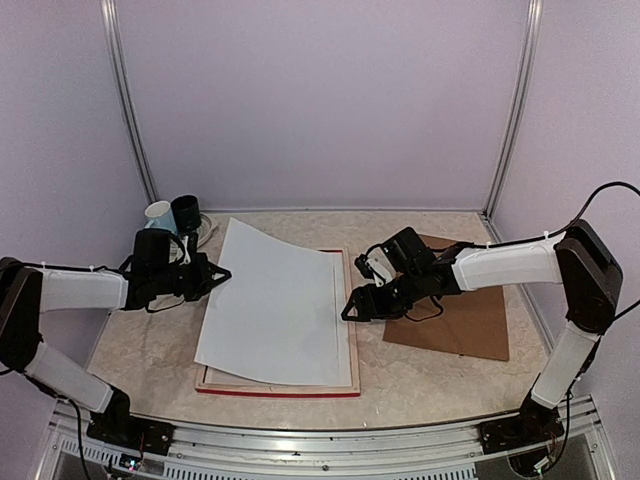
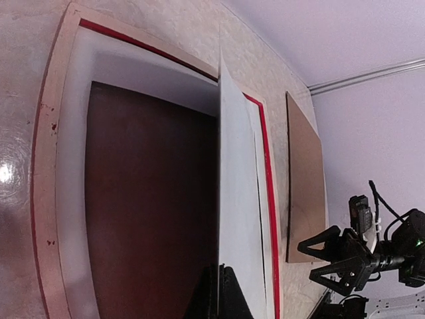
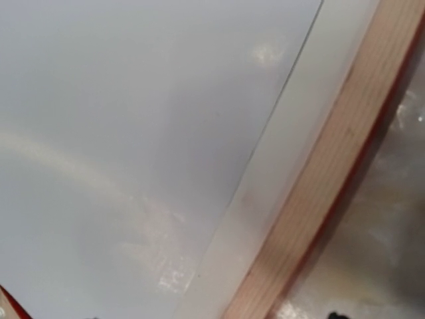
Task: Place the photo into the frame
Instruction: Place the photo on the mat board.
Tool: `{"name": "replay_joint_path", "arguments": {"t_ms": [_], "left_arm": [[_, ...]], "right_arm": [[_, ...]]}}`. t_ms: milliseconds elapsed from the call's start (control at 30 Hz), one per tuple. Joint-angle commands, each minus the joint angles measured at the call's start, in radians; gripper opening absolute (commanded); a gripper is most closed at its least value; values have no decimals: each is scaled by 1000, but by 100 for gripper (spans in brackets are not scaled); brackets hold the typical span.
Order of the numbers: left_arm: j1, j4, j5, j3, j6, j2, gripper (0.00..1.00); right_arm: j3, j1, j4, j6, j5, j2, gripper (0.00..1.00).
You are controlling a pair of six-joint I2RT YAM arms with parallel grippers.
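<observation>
The left gripper [image 1: 218, 272] [image 2: 219, 297] has its jaws closed together on the left edge of the photo [image 1: 275, 300], the sheet pinched between the 2 dark fingers [image 2: 229, 299] at the bottom of the left wrist view. The right gripper [image 1: 350, 308] [image 2: 307, 260] stands with its jaws apart and nothing between them, poised just above the photo's right edge where it meets the frame [image 1: 353, 335].

The photo lies white back up over the frame. Its left side is raised off the table in the left gripper's grip, and its right side slopes down onto the frame's right half. From the left wrist the sheet [image 2: 236, 199] is seen nearly edge-on, with a dark red-brown field inside a white margin beneath it (the print itself or its reflection, I cannot tell which).

The frame lies flat on the marbled table [image 1: 420, 380], pale wood upward, with a red strip showing along its near edge. The right wrist view shows the white sheet [image 3: 133, 133] beside the wooden rail [image 3: 332, 173].

A brown board [image 1: 460, 320] lies flat to the frame's right, under the right arm. 2 cups [image 1: 172, 215] stand at the far left.
</observation>
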Motion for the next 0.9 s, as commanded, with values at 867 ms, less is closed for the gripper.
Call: {"name": "replay_joint_path", "arguments": {"t_ms": [867], "left_arm": [[38, 652, 260, -204, -369, 33, 0]], "right_arm": [[-12, -16, 0, -9, 0, -30, 73]]}}
